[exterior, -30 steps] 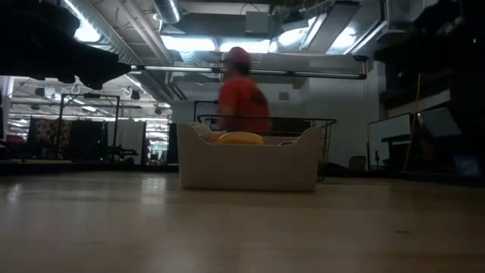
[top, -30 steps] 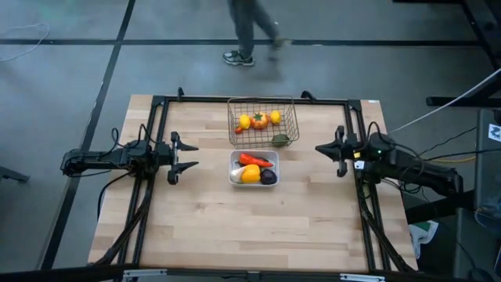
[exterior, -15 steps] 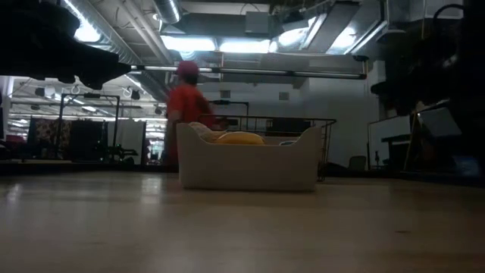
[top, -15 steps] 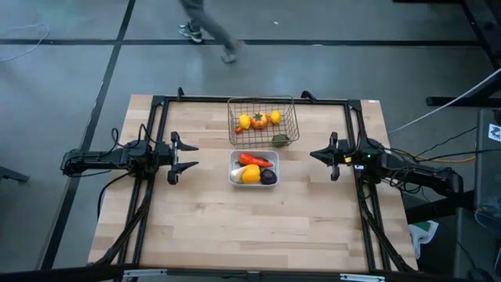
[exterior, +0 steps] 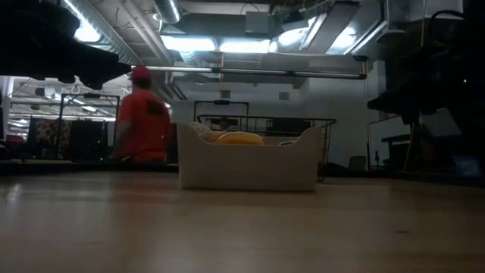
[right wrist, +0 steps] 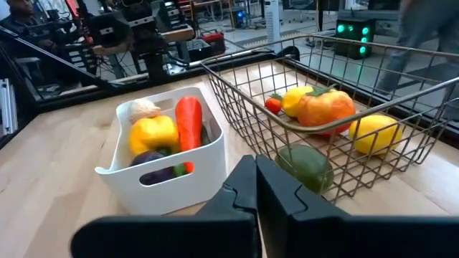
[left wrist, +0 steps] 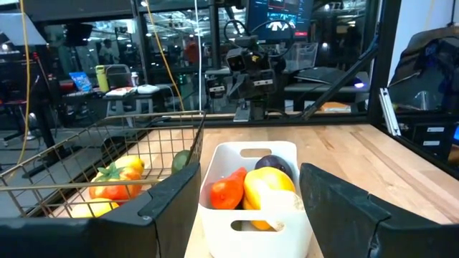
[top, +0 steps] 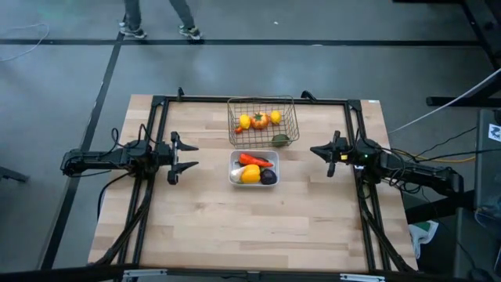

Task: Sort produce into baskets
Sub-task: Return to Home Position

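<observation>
The wire mesh basket (top: 263,121) stands at the far middle of the table and holds yellow lemons (right wrist: 378,132), an orange-red tomato (right wrist: 326,109) and a dark green avocado (right wrist: 305,166). The white tray (top: 232,163) stands just nearer than it and holds a red-orange carrot (right wrist: 188,122), a yellow fruit (right wrist: 152,134), a purple ball (right wrist: 149,159) and white garlic (right wrist: 143,109). My left gripper (top: 190,154) is open and empty, left of the tray. My right gripper (top: 315,150) is shut and empty, right of the tray, and its joined fingers (right wrist: 244,188) show in the right wrist view.
A black frame (top: 250,100) runs along the table's far, left and right sides. Bare wood (top: 250,227) lies between the tray and the near edge. A person (exterior: 142,125) walks on the floor beyond the far edge.
My right gripper has gone a little toward the table's left, nearer the tray. The person beyond the far edge has walked to the left.
</observation>
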### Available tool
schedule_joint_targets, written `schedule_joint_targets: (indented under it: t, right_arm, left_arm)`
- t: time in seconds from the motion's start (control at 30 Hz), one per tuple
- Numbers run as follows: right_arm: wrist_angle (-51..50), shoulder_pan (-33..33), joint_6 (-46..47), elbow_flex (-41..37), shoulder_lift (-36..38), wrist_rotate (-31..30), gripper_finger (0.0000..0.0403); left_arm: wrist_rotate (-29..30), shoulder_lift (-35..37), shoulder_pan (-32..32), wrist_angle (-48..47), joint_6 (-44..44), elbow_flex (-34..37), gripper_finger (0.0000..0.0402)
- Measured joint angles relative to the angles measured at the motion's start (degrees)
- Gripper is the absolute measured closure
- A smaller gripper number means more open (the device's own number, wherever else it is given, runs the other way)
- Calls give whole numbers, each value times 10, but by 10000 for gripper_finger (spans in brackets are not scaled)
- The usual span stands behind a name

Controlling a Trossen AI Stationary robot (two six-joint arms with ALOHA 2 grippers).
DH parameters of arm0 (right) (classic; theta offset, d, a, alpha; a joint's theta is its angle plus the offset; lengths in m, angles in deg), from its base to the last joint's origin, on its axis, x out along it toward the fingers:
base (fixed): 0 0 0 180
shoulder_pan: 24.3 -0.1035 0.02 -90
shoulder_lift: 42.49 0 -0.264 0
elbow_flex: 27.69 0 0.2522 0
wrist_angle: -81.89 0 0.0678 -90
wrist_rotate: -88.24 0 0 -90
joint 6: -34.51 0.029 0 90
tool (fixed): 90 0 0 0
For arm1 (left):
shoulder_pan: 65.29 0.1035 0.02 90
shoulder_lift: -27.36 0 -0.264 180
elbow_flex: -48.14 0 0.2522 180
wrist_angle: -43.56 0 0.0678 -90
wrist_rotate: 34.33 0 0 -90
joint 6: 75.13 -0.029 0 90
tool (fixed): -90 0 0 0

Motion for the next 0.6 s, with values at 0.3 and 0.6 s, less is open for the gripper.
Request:
schedule_joint_targets:
  t: [0.3, 0.6]
  right_arm:
    - [-3, -42, 1, -1, 14, -11, 400]
    - [-1, -86, 1, -1, 110, -11, 400]
  left_arm:
    - [0, 0, 0, 0, 0, 0, 167]
    - [0, 0, 0, 0, 0, 0, 167]
